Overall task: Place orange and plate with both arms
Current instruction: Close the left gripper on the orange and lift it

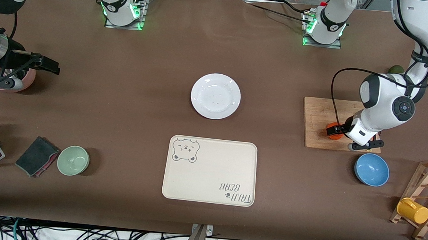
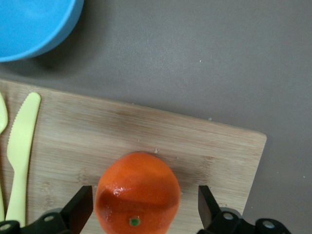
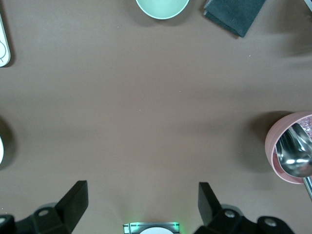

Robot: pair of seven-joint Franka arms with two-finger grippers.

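Note:
The orange (image 1: 334, 131) sits on a wooden cutting board (image 1: 319, 116) toward the left arm's end of the table. My left gripper (image 1: 337, 131) is low over the board, open, with one finger on each side of the orange (image 2: 137, 192) and a gap at both sides (image 2: 145, 202). The white plate (image 1: 215, 96) lies empty at the table's middle, farther from the front camera than the cream bear tray (image 1: 209, 180). My right gripper (image 1: 47, 65) is open and empty over bare table at the right arm's end (image 3: 143, 200).
A blue bowl (image 1: 371, 169) stands beside the board, nearer the camera. A yellow plastic knife (image 2: 22, 151) lies on the board (image 2: 97, 141). A pink cup (image 1: 26, 80) with a spoon, a green bowl (image 1: 73, 160) and a dark cloth (image 1: 37, 156) are near the right arm. A mug rack (image 1: 425, 198) holds a yellow mug.

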